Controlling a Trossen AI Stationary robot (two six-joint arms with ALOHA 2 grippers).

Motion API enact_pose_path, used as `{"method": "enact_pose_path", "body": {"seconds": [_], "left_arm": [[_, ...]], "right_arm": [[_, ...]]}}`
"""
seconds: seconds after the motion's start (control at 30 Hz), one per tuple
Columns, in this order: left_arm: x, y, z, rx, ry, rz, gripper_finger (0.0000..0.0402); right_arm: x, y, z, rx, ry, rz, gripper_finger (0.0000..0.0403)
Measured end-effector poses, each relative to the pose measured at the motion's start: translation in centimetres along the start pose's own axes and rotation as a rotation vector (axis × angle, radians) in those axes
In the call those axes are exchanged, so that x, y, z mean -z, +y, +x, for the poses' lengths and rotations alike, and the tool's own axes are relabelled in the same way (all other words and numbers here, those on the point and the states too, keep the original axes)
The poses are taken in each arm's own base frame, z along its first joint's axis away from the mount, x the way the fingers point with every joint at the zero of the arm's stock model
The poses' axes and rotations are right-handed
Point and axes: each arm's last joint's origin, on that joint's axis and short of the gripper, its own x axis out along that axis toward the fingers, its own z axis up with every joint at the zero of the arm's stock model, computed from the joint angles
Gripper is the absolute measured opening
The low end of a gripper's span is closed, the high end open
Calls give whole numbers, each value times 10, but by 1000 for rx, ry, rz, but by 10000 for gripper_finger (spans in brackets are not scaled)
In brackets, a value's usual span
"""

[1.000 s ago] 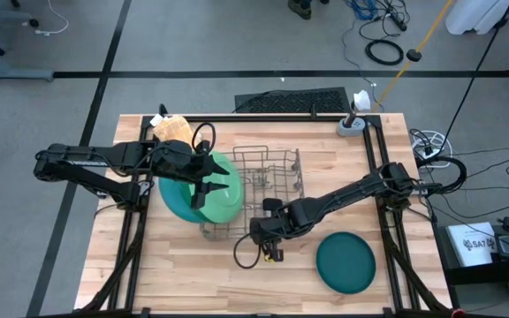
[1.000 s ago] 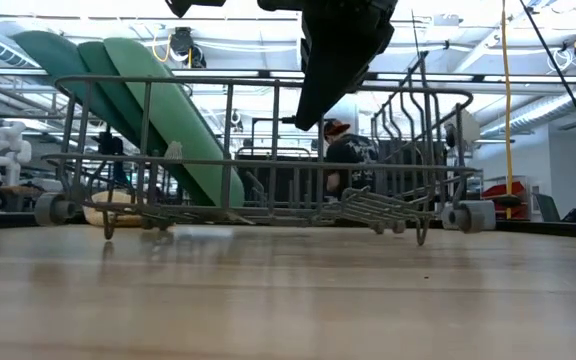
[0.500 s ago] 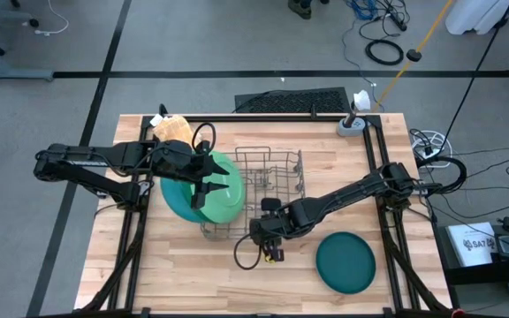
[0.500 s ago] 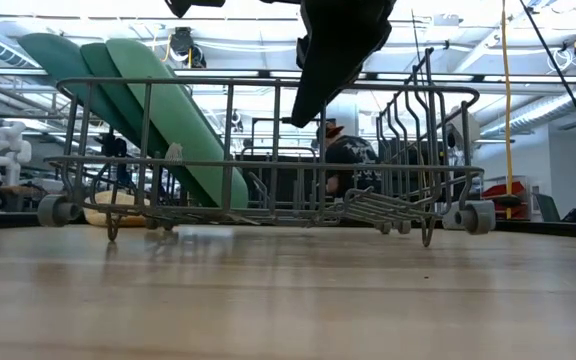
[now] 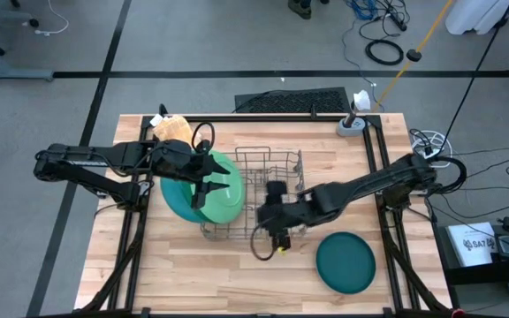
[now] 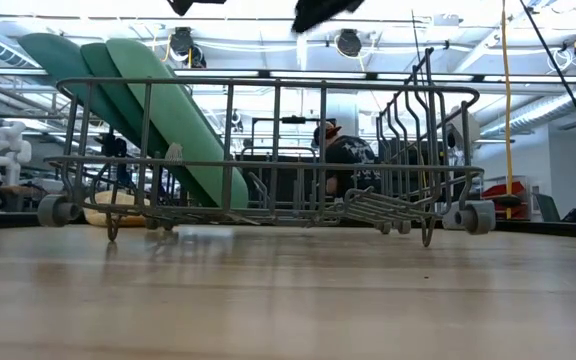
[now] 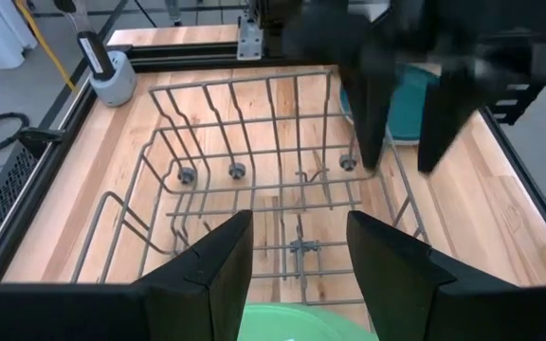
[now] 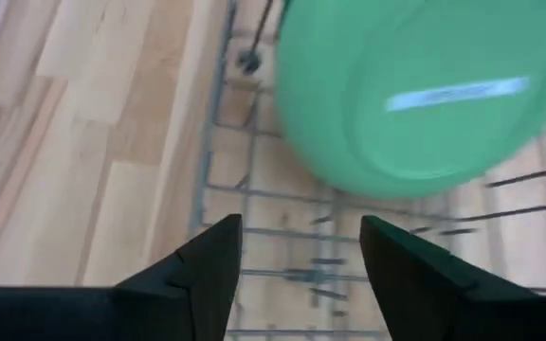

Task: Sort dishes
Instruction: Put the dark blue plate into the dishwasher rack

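Observation:
A grey wire rack (image 5: 268, 181) stands mid-table. At its left end three dishes lean on edge between the wires: teal (image 6: 53, 60), dark green (image 6: 103, 75) and light green (image 5: 219, 199). Another teal dish (image 5: 345, 261) lies flat on the table at the near right. My left gripper (image 5: 203, 184) hovers open above the leaning dishes, and the light green rim (image 7: 297, 327) shows just below its fingers. My right gripper (image 5: 270, 214) hangs open above the rack's near side, facing the light green dish (image 8: 415, 95), with nothing between its fingers.
A tan waffle-textured lump (image 5: 170, 126) lies at the far left corner. A grey round stand (image 5: 352, 124) sits at the far right corner. Most of the rack (image 7: 263, 161) holds nothing. Bare wood stretches along the near edge (image 5: 201, 283). A person (image 6: 343, 160) shows in the room behind.
My right gripper has risen from the rack's near rim, almost out of the top of the low view, and has rolled and drawn slightly toward the table's far side. The rack slid a little toward the right before that. The left arm stayed still.

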Motion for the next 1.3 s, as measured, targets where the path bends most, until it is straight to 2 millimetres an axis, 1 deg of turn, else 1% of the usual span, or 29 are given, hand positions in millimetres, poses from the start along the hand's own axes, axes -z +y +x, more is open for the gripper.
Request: {"method": "enact_pose_path", "body": {"seconds": [0.13, 0.27, 0.33, 0.4, 0.5, 0.67, 0.73, 0.8, 0.9, 1.03, 1.17, 1.3], "left_arm": [[-1, 0, 0, -1, -12, -22, 182], [1, -1, 2, 4, -11, -25, 182], [4, -2, 5, 6, -15, -23, 182], [7, -2, 8, 7, -16, -23, 182], [10, -3, 12, 11, -4, -21, 182], [11, -5, 13, 19, -2, -17, 182], [11, -5, 14, 20, 0, -16, 182], [10, -5, 14, 20, -4, -16, 182], [9, -5, 15, 19, -19, -8, 182], [6, -5, 17, 18, -45, 9, 182], [7, -5, 19, 19, -38, 9, 182], [7, -5, 21, 19, -32, 9, 182]], "right_arm": [[5, -8, -43, 63, -14, -5, 199], [19, -10, -79, 178, 16, 22, 191], [30, -8, -91, 230, 34, 37, 187], [45, -4, -99, 248, 48, 65, 182], [72, 7, -103, 219, 61, 153, 176], [122, 35, -102, 47, 121, 395, 172], [137, 48, -97, -33, 142, 488, 172], [152, 60, -91, -87, 190, 530, 174], [176, 70, -77, -74, 287, 529, 175], [201, 71, -60, -27, 394, 520, 175], [216, 67, -49, 6, 436, 496, 174], [230, 61, -37, 5, 496, 465, 164]]}}
